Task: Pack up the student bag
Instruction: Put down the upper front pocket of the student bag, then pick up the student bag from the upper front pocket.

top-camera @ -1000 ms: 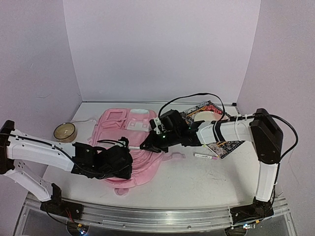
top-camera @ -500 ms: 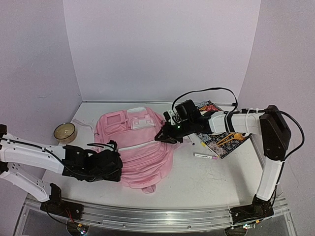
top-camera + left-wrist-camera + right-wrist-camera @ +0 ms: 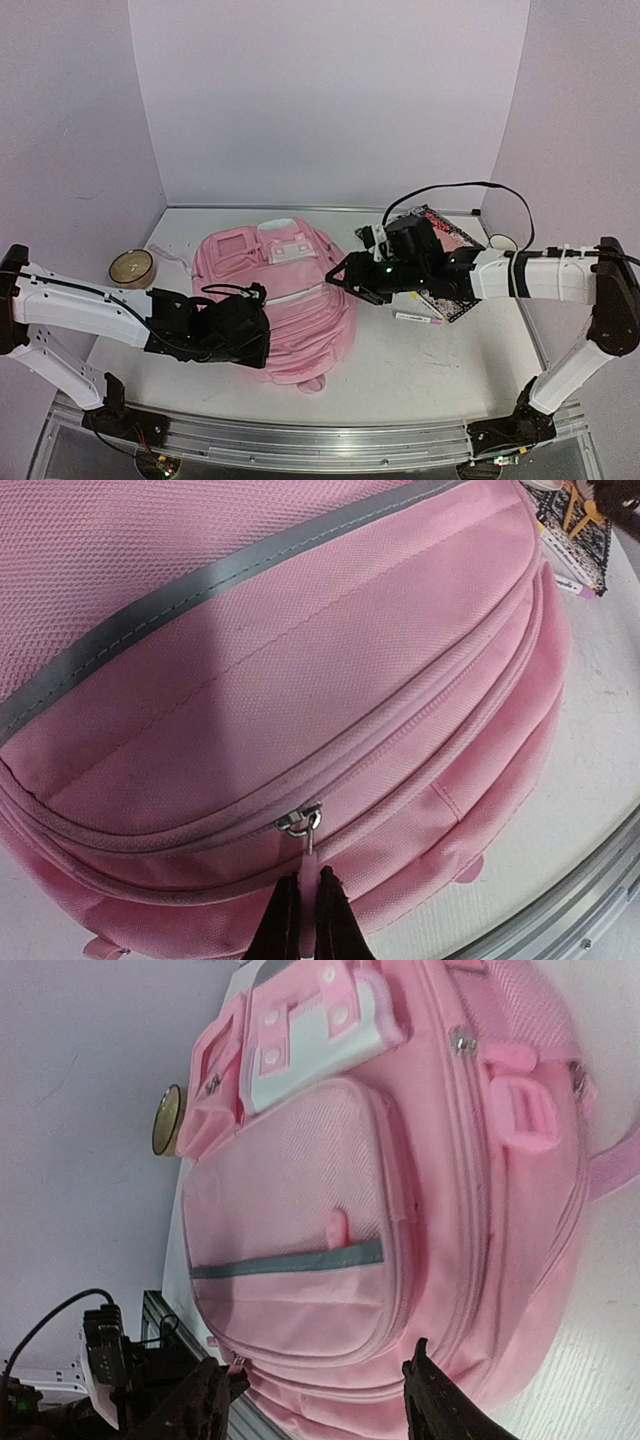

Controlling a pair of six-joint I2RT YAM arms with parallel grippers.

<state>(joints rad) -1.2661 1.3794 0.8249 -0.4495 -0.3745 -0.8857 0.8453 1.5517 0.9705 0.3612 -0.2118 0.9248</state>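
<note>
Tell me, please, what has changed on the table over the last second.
The right hand opened, let go of the student bag and drew back to the right; the bag settled flatter. The left hand stayed shut on the zipper pull; the marker and tape roll did not move.

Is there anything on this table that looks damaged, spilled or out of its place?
Nothing stands out. The pink bag lies flat and whole; the left end effector pinches a zip pull at its near edge. A pen lies loose beside the book.
</note>
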